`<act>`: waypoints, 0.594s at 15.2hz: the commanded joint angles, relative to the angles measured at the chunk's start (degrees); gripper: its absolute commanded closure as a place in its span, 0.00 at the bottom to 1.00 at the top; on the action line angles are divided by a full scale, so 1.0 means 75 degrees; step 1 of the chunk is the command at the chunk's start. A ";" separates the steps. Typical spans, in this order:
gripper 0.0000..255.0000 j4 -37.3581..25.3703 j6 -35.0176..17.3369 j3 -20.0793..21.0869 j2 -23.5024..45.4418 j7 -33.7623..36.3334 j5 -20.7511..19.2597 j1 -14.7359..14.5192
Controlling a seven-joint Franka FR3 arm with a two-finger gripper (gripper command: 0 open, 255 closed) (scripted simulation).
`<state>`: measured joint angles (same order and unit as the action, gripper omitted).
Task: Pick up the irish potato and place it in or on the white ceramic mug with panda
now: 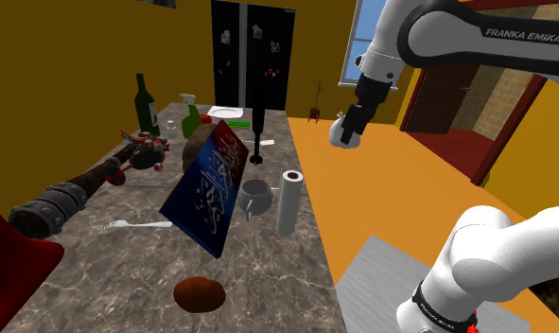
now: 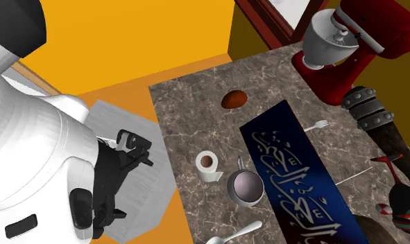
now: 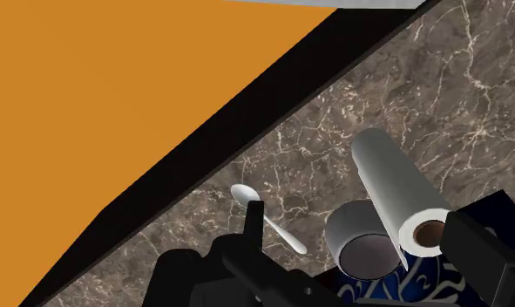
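Shoulder view | jaws apart, empty, high over orange floor [image 1: 362,189], off the surface [image 1: 116,274] edge | potato [image 1: 199,293] lies on surface, well apart, toward this view's lower left of jaws | long axis roughly across view | mug [image 1: 253,197] just beside roll [image 1: 288,201]

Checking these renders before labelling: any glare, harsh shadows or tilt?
Shoulder view: even light, no glare on the counter. Second exterior view: whole picture slants; potato casts no harsh shadow. Wrist view: counter edge runs diagonally; paper roll evenly lit.
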<state>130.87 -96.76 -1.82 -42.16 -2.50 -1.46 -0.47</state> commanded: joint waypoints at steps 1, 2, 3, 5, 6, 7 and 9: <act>0.00 0.0000 0.0000 0.0000 0.0000 0.0000 0.0000 0.0000; 0.00 0.0016 -0.0114 0.0147 0.0111 0.0060 0.0021 -0.0079; 0.00 0.0027 -0.0228 0.0294 0.0227 0.0121 0.0038 -0.0157; 0.00 0.0033 -0.0453 0.0587 0.0476 0.0243 0.0064 -0.0307; 0.00 0.0027 -0.0564 0.0733 0.0608 0.0307 0.0071 -0.0380; 0.00 0.0017 -0.0673 0.0880 0.0746 0.0371 0.0074 -0.0451; 0.00 -0.0019 -0.0888 0.1172 0.1036 0.0503 0.0066 -0.0587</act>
<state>130.75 -102.65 5.70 -35.28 0.57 -1.03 -4.27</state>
